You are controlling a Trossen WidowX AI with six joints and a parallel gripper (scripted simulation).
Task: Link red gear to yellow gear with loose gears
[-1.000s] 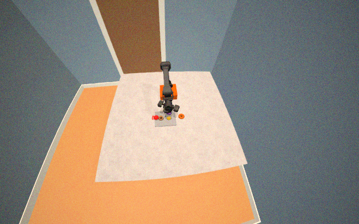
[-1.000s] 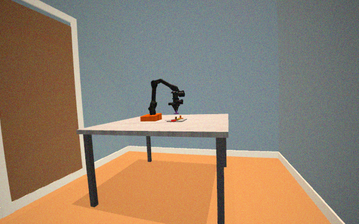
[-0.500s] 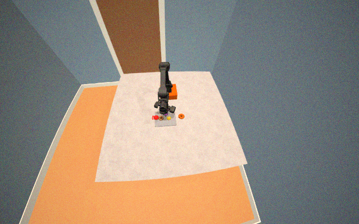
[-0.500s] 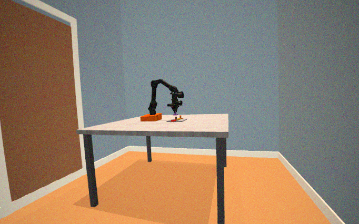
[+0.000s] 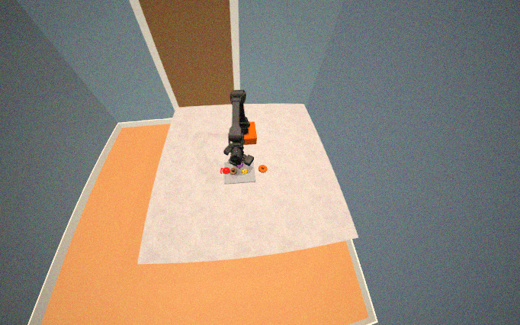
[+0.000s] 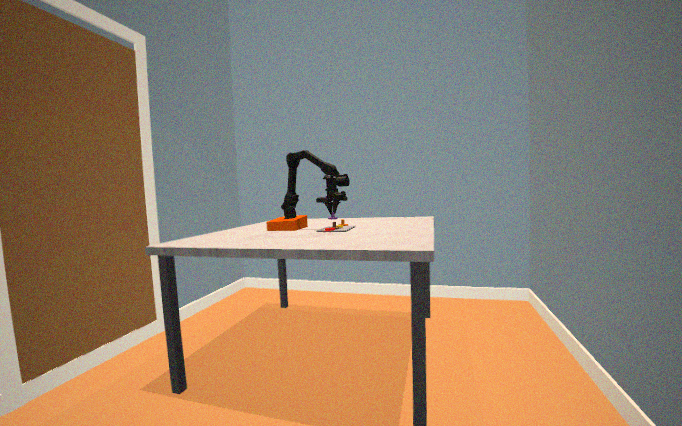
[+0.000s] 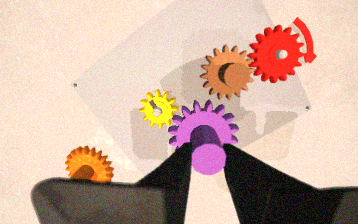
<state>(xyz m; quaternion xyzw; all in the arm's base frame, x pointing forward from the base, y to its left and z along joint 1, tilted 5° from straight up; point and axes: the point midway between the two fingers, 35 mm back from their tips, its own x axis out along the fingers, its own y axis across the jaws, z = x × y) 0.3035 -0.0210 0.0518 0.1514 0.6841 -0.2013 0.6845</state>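
My gripper (image 7: 206, 149) (image 6: 332, 213) is shut on the handle of the purple gear (image 7: 205, 120) (image 6: 332, 217) (image 5: 239, 165), which hangs above the grey board (image 7: 125, 65) (image 5: 239, 180). In the wrist view the purple gear's rim overlaps the right edge of the yellow gear (image 7: 158, 109) (image 5: 245, 172), which has a black stripe. The brown gear (image 7: 212, 80) (image 5: 233, 171) is on the board beside the red gear (image 7: 272, 60) (image 5: 227, 170), their teeth together. An orange gear (image 7: 95, 162) (image 5: 262, 168) stands on the table off the board. Any peg under the purple gear is hidden.
The red arrow (image 7: 308, 40) curves beside the red gear. The orange base block (image 5: 250, 133) (image 6: 286, 223) is under the arm at the back. The brown gear's upright handle (image 7: 238, 75) stands up near the red gear.
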